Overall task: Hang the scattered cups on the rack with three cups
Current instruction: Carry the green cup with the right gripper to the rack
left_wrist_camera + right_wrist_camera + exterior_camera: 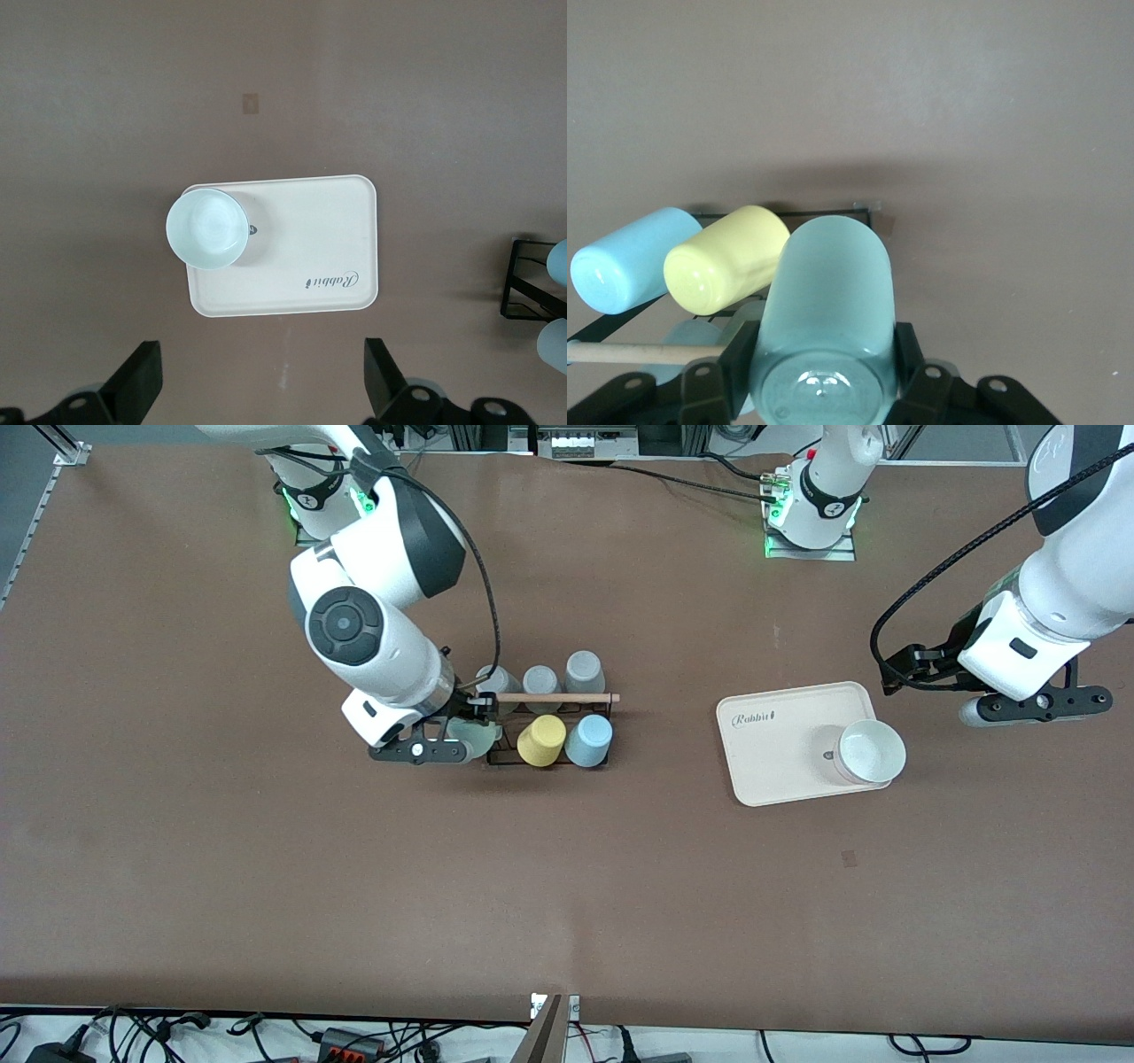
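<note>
The right gripper (824,376) is clamped on the pale mint green cup (826,310), its black fingers (737,359) pressing either side of the cup near its base, at the end of the black wire rack (549,722) toward the right arm's end of the table. The cup lies tilted over the rack's last peg position, beside the yellow cup (541,740) and the light blue cup (589,740), both already resting on the row nearer the front camera; three grey cups (585,671) fill the row farther from it, under the wooden rod (554,698). Whether the peg sits inside the mint cup's mouth cannot be seen, and that is the risk: released off-centre, the smooth tapered cup would likely slide off and roll across the table. A sideways nudge could also knock the yellow cup or shift the light rack. The left gripper (257,390) waits with its fingers spread wide and empty over the table beside the cream tray (780,779), which holds a white bowl (871,751).
</note>
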`<state>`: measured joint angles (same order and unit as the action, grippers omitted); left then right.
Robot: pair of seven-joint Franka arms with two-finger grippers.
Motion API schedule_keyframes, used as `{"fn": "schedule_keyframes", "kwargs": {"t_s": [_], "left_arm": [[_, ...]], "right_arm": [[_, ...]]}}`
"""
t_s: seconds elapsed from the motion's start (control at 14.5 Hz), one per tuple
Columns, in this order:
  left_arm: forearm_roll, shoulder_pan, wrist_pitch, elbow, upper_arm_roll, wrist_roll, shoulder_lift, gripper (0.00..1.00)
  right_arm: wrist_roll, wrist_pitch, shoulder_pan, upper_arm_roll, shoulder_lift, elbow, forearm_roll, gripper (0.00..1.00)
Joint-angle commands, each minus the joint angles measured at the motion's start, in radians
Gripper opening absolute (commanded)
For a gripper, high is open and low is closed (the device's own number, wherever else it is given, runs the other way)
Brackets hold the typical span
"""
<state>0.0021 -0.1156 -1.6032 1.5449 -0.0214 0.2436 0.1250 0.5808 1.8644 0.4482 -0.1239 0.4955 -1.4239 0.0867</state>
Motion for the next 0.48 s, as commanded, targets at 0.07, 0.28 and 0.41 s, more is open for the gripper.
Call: {"fn": "schedule_keyframes", "kwargs": {"t_s": [0.07,0.28,0.41], "left_arm": [[-0.001,-0.001,0.006,0.02,0.006,-0.018,-0.025,1.0],[-0.001,-0.001,0.008,0.02,0.006,-0.018,-0.025,1.0],[-0.001,-0.001,0.006,0.02,0.006,-0.018,-0.025,1.0]], "right_arm": [[0.04,-0.007,0.032,0.007,0.043,0.046,0.004,0.19],[0.042,-0.004,0.032,0.006,0.086,0.075,0.004,0.19],[0.059,-0.002,0.04,0.007,0.098,0.083,0.004,0.19]]}}
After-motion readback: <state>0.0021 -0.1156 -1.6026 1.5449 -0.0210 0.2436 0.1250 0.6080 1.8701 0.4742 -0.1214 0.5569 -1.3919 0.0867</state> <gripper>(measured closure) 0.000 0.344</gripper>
